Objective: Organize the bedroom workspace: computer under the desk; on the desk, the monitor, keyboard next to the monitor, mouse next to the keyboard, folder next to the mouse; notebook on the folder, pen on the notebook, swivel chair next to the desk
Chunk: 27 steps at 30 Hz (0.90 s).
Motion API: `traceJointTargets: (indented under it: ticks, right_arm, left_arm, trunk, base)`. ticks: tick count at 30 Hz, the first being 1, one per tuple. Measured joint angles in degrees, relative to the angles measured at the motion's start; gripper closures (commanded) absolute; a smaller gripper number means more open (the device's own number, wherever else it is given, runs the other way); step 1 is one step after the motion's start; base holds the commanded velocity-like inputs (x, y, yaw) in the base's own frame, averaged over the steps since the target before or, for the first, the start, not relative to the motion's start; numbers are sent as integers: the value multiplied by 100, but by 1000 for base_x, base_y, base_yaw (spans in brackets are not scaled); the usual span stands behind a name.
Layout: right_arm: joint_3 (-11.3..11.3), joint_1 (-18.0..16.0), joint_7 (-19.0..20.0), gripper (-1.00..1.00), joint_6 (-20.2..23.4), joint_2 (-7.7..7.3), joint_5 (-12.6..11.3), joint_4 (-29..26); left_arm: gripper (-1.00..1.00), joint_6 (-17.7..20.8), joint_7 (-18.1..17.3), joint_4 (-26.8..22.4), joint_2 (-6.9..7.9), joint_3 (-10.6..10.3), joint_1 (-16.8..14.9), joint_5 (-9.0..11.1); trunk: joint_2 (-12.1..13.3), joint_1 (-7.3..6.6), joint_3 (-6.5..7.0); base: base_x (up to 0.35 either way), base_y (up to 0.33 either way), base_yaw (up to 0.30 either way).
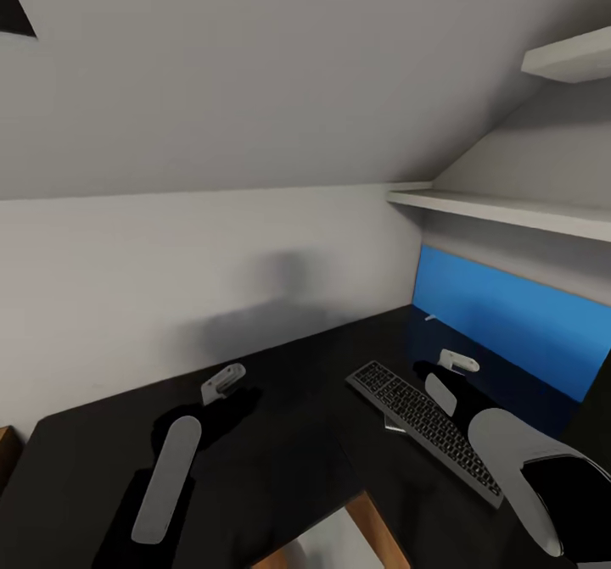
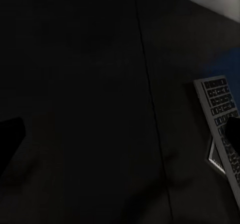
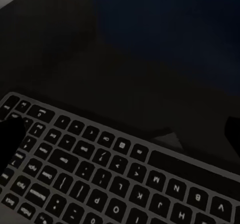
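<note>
Keyboard [image 1: 428, 427] lies flat on the glossy black desk [image 1: 280, 450], angled in front of the blue back panel [image 1: 509, 323]. Right gripper [image 1: 456, 363] hovers just above the keys, its arm reaching in from the lower right; whether its fingers are parted I cannot tell. Left gripper [image 1: 222, 380] hangs over bare desktop well to the left, state likewise unclear. White shelves [image 1: 509, 209] sit under the sloped ceiling.

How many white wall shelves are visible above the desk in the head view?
2. A long lower shelf runs along the wall just above the desk's blue back panel; a second shelf sits higher, at the frame's upper right edge. More may lie outside the frame.
</note>
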Motion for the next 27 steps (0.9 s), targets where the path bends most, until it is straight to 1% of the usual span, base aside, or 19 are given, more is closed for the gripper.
traceJointTargets:
  ticks: [27]
  right_arm:
    - [0, -1, 11, -100, -6, -10, 0, 5]
  left_arm:
    - [-100, 0, 12, -1, 0, 42, 0, -8]
  trunk:
    - [-1084, 593, -485]
  base:
    - [0, 0, 0]
